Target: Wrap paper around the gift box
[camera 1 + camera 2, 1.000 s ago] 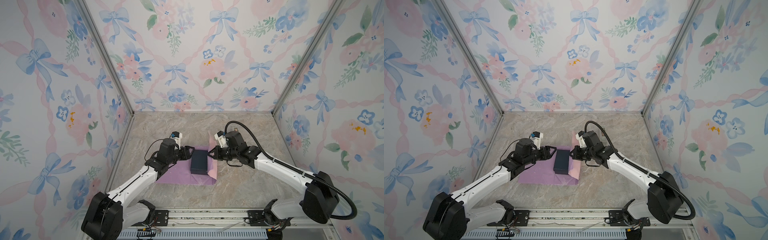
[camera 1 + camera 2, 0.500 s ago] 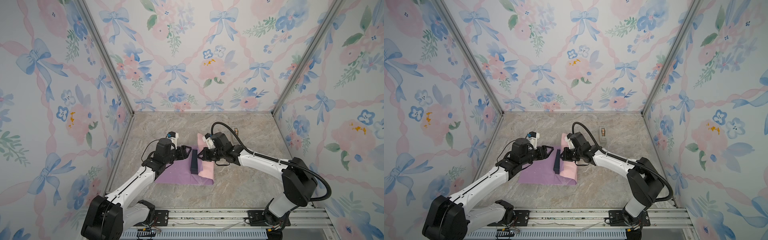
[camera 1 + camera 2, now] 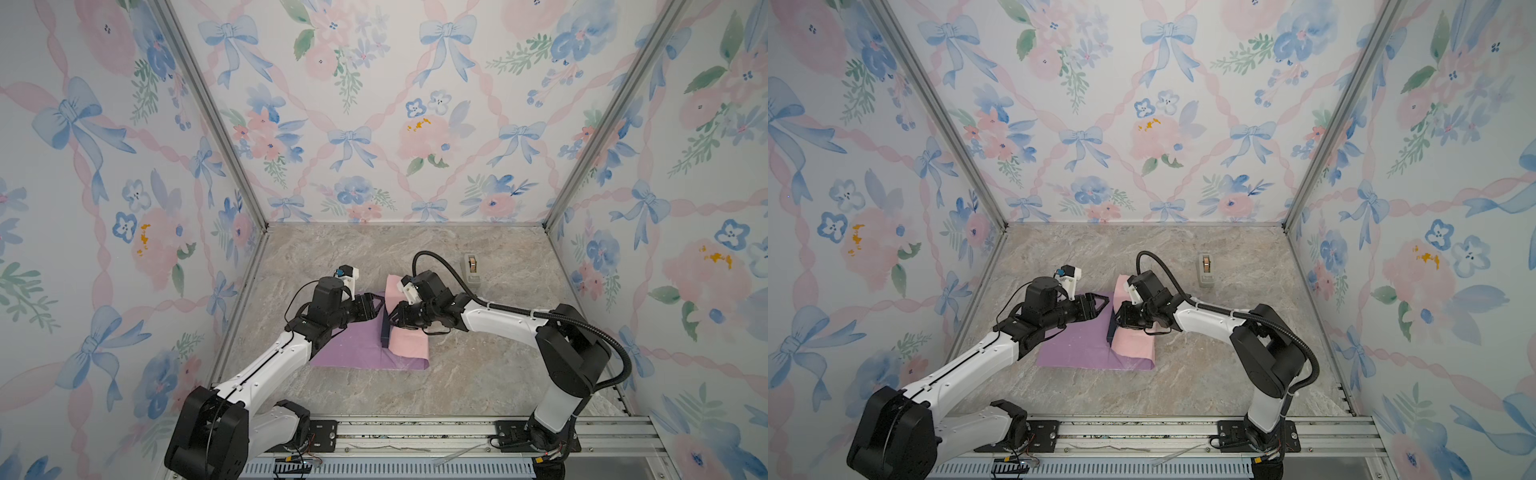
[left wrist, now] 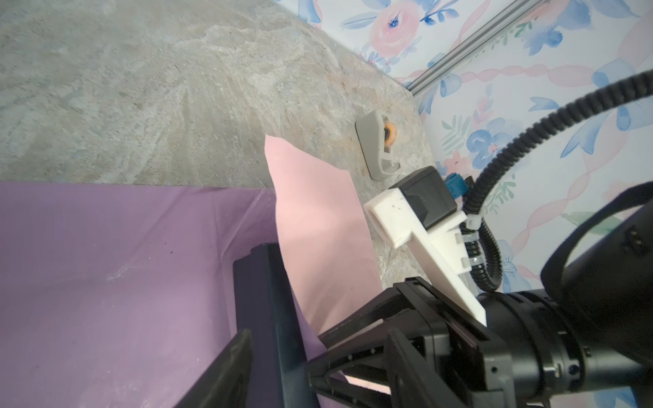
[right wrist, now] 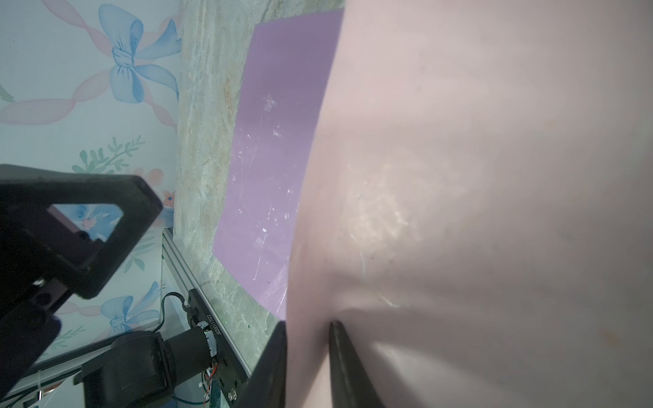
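The paper [image 3: 349, 349] lies lilac side up on the table, and its right part is folded leftwards with the pale pink face [image 3: 409, 345] showing. Under that flap sits the dark gift box [image 3: 385, 332]; only its left side shows in both top views and in the left wrist view [image 4: 261, 311]. My right gripper [image 3: 395, 320] is over the box at the flap's edge. Its jaws stand slightly apart with the pink paper between them [image 5: 308, 325]. My left gripper [image 3: 379, 307] is open just left of the box, one finger [image 4: 226, 367] beside the box's side.
A small beige tape dispenser [image 3: 471, 269] stands on the marble tabletop behind and to the right of the paper. Floral walls close in three sides, and a metal rail [image 3: 415, 432] runs along the front edge.
My right gripper has carried the paper's right flap leftwards over the box, covering most of it, and its jaws have parted. The left gripper has barely moved.
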Robot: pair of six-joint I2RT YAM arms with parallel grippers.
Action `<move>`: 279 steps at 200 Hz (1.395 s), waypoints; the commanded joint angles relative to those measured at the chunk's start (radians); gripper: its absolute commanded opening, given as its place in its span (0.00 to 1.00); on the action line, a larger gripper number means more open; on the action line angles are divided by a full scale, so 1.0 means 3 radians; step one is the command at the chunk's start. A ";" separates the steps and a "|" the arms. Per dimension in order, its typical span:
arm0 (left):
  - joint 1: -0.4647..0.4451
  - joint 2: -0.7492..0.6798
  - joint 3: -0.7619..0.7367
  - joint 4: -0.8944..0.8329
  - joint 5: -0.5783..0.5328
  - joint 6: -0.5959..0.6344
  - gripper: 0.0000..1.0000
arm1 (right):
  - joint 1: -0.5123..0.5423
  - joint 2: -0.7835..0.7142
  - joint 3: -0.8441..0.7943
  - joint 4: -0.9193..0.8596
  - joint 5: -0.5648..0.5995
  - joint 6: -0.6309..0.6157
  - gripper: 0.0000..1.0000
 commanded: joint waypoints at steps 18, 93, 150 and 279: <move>0.0028 0.0190 -0.0100 0.0210 0.0105 -0.0028 0.62 | 0.0038 0.0128 -0.0091 0.0169 -0.0085 0.0069 0.31; 0.0027 0.0676 -0.0088 0.0540 0.0250 -0.0082 0.55 | 0.0045 0.0110 -0.0138 0.0118 -0.0070 0.0030 0.42; 0.0023 0.0922 -0.0177 0.0538 0.0149 0.0036 0.45 | 0.0063 -0.0067 -0.0045 -0.0004 0.0029 -0.0033 0.42; 0.0015 0.0726 -0.0383 0.0495 0.0095 0.0084 0.39 | -0.0178 -0.0459 0.0200 -0.1888 0.1276 -0.0303 0.70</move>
